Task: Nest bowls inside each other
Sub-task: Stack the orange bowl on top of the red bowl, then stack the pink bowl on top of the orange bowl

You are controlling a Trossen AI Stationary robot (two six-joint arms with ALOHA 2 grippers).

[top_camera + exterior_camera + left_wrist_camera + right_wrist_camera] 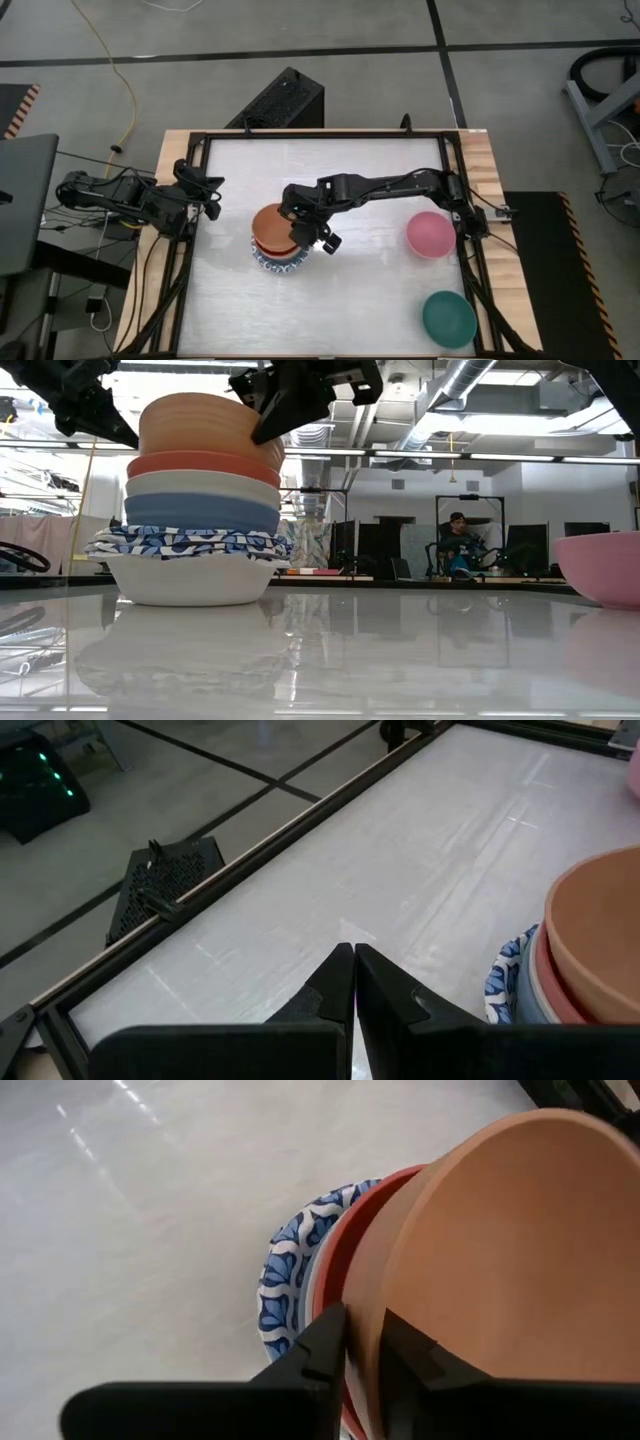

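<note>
Stack (277, 245): sits left of centre in the high view, on the white table (380, 300). In the low view it fills the upper left, built from the bottom up of white bowls with blue-patterned rims (190, 545), a dark blue bowl (202, 512), a cream bowl (202, 484), a red bowl (203, 462) and an orange bowl (208, 425) on top, which sits slightly tilted.

Right gripper (305, 232): at the right edge of the stack. In the right wrist view its fingers (320, 1342) straddle the orange bowl's rim, one outside and one inside, with a slight gap showing; whether they are clamped on the rim or just off it, I cannot tell.

Left gripper (354, 982): at the left edge of the table in the high view, away from the stack, fingers pressed together, holding nothing.

Pink bowl (431, 234): alone at the right of the high view, near the right arm's base.

Teal bowl (448, 318): alone at the lower right, well apart from the stack.
</note>
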